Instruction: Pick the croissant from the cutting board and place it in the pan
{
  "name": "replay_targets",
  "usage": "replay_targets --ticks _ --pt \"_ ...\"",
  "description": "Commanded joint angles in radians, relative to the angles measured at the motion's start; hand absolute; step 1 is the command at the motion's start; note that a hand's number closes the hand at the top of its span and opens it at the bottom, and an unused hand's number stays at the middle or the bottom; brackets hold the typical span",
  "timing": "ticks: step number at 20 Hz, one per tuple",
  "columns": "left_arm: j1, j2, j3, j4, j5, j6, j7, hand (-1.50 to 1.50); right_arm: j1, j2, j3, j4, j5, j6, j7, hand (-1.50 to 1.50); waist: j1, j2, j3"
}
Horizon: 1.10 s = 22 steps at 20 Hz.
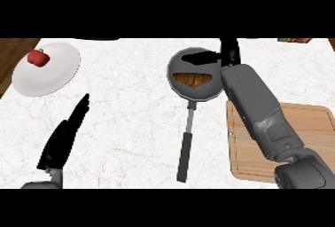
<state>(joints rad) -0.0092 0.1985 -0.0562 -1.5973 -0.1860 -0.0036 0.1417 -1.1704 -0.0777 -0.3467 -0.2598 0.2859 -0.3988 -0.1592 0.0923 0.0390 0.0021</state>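
Observation:
The brown croissant (192, 80) lies inside the grey pan (175, 71), near the middle of the counter, with the pan's long black handle (185, 153) pointing toward me. My right hand (201, 56) hovers over the pan's far side, just beyond the croissant, its fingers stretched out to the left and holding nothing. Its grey forearm runs down across the far edge and middle of the wooden cutting board (307, 133), which has nothing on its visible part. My left hand (62, 137) rests open at the lower left, fingers pointing up.
A white plate (56, 75) at the far left carries a small red fruit (38, 57). A colourful item (294, 40) peeks in at the top right edge. Dark wood shows past the counter's left edge (9, 53).

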Motion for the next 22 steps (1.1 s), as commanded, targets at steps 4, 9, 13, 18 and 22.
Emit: replay_targets --ticks 4,9,13,18,22 --pt "0.019 0.014 0.018 0.011 0.002 -0.007 -0.019 0.00 0.048 -0.151 -0.113 0.004 -0.088 0.025 -0.096 -1.50 -0.020 -0.005 0.000" --pt "0.052 -0.008 0.000 -0.043 -0.010 0.010 0.011 0.00 0.144 -0.280 -0.116 0.021 -0.086 0.154 -0.218 -1.50 -0.034 -0.014 0.001" --pt "0.046 0.038 0.059 -0.028 0.024 -0.023 0.019 0.00 0.177 -0.365 -0.116 0.037 -0.084 0.233 -0.251 -1.50 -0.046 -0.020 0.000" --pt "0.072 0.008 0.030 -0.002 -0.003 -0.009 -0.033 0.00 0.205 -0.442 -0.131 0.062 -0.095 0.314 -0.299 -1.50 -0.043 -0.018 0.001" --pt "0.075 0.017 0.040 -0.057 -0.002 -0.007 0.014 0.00 0.250 -0.556 -0.147 0.077 -0.109 0.430 -0.316 -1.50 -0.043 -0.019 0.002"
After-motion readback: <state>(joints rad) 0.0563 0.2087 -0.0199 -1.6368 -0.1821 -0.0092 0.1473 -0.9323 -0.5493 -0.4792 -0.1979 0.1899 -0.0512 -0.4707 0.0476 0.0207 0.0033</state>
